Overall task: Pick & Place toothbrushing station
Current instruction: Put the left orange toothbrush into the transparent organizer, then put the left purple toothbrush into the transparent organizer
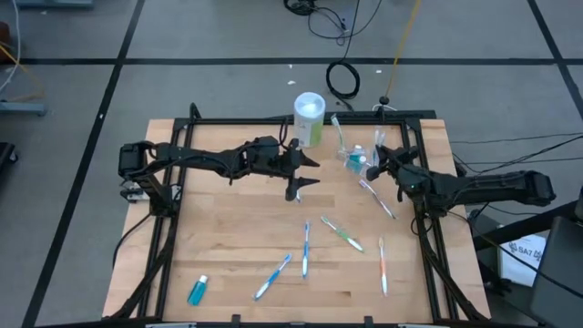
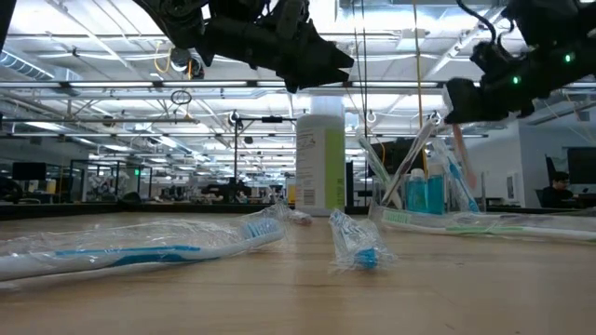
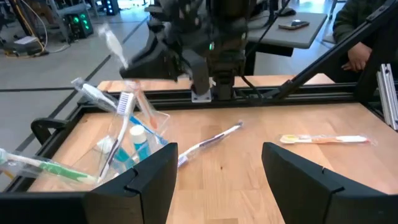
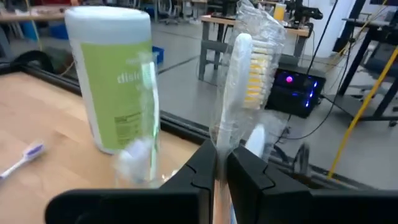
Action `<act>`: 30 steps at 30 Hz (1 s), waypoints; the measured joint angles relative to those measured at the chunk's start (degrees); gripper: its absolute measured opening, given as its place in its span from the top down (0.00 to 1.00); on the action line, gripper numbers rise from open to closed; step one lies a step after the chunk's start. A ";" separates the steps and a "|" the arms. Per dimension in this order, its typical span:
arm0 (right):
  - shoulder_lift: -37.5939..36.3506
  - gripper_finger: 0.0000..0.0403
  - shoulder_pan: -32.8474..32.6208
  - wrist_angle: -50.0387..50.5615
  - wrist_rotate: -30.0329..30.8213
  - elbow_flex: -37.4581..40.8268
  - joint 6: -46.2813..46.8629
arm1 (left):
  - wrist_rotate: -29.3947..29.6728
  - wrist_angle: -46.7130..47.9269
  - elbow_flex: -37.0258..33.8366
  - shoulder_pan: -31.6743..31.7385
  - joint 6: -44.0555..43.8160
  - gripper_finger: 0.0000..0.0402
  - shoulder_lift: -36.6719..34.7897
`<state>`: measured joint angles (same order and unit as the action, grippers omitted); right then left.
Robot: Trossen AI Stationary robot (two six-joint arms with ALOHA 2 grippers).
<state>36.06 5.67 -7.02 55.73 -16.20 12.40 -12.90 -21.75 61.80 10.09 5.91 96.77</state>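
Observation:
A small clear cup (image 1: 355, 161) with several wrapped toothbrushes and a teal tube stands on its base at the table's far right; it also shows in the left wrist view (image 3: 127, 146). My right gripper (image 1: 376, 165) is beside it, shut on a wrapped white toothbrush (image 4: 245, 68). My left gripper (image 1: 297, 179) hangs open and empty over the table's middle (image 3: 217, 180). Loose wrapped toothbrushes lie flat on the table: two blue (image 1: 305, 248) (image 1: 273, 276), a green (image 1: 342, 234), an orange (image 1: 383, 265) and a pale one (image 1: 376, 198). A teal tube (image 1: 198, 290) lies near left. My right gripper pinches the wrapped toothbrush between its two fingers by the neck just below the bristled head (image 4: 224, 134). The head sticks out past the fingertips, slanting up. The handle (image 2: 461, 156) hangs below the gripper, clear of the table; whether its end is inside the cup I cannot tell.
A tall white wipes canister (image 1: 310, 118) with a green label stands at the far edge, left of the cup. A black frame rail (image 1: 273, 119) runs round the table. Bare wood shows at the near left (image 1: 219, 237). A person (image 3: 367, 31) sits beyond the table.

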 joint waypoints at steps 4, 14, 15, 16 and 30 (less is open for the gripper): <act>-0.03 0.95 -0.02 -13.28 -0.03 7.46 -0.23 | 0.02 -0.27 0.00 0.00 -0.01 0.40 0.00; -0.01 0.92 -0.04 -21.65 -3.50 13.87 -4.19 | 0.04 0.05 0.00 0.00 -0.42 0.40 -0.02; -0.03 0.91 -0.04 -22.09 -3.49 13.87 -4.67 | 0.04 0.37 0.00 0.00 -0.42 0.40 -0.02; -0.04 0.89 -0.04 -22.10 -3.47 13.92 -5.19 | 0.04 0.59 0.00 0.00 -0.42 0.40 -0.02; -0.03 0.58 -0.04 -22.92 -3.44 12.03 -9.76 | 3.96 3.36 0.00 0.00 -1.49 0.40 -0.02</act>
<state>36.03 5.63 -29.94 52.29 -4.17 2.63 -8.95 -18.39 61.80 10.08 4.42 96.75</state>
